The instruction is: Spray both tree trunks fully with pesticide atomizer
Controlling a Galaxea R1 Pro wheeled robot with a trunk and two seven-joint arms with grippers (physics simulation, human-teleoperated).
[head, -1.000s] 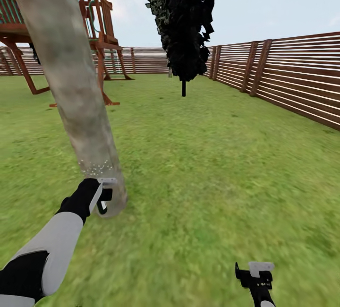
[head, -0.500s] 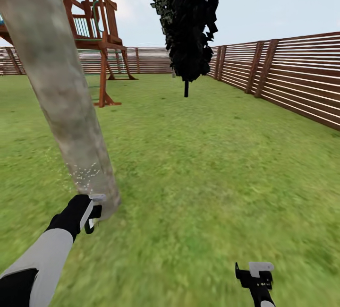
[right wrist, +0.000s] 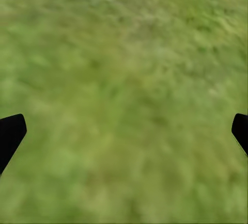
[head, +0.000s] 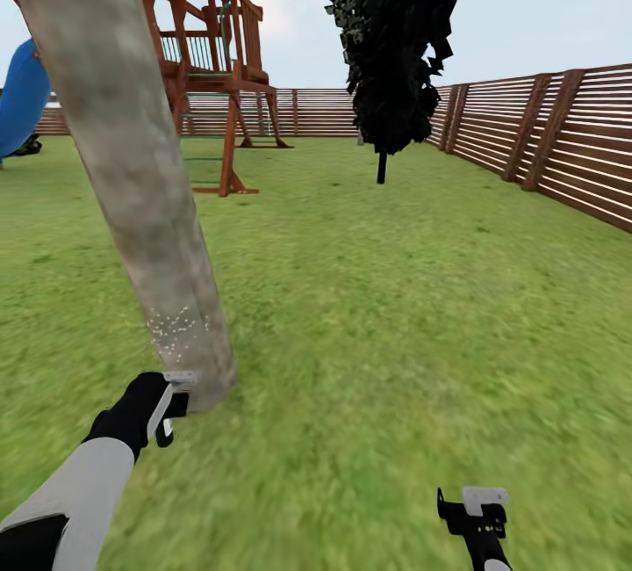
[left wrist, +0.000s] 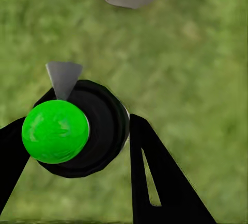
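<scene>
Spraying underway: left gripper [head: 172,402] clamped on green-capped black pesticide atomizer [left wrist: 72,131], white droplets only low on mottled grey-tan tree trunk [head: 132,167]; right gripper [head: 475,509] spread wide, empty.

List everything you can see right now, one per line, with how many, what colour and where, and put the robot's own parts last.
tree trunk: one, mottled grey-tan, near left, white specks low on it
pesticide atomizer: one, black with a green top, held between the left pincer's fingers
conifer: one, near-black, far centre
play tower: one, red-brown wood, far left
slide: one, blue, far left edge
fence: one, brown slats, along the back and right
grass: green, all around
left pincer: one, black and white, beside the trunk's base
right pincer: one, black, low right, fingers wide apart over grass
</scene>
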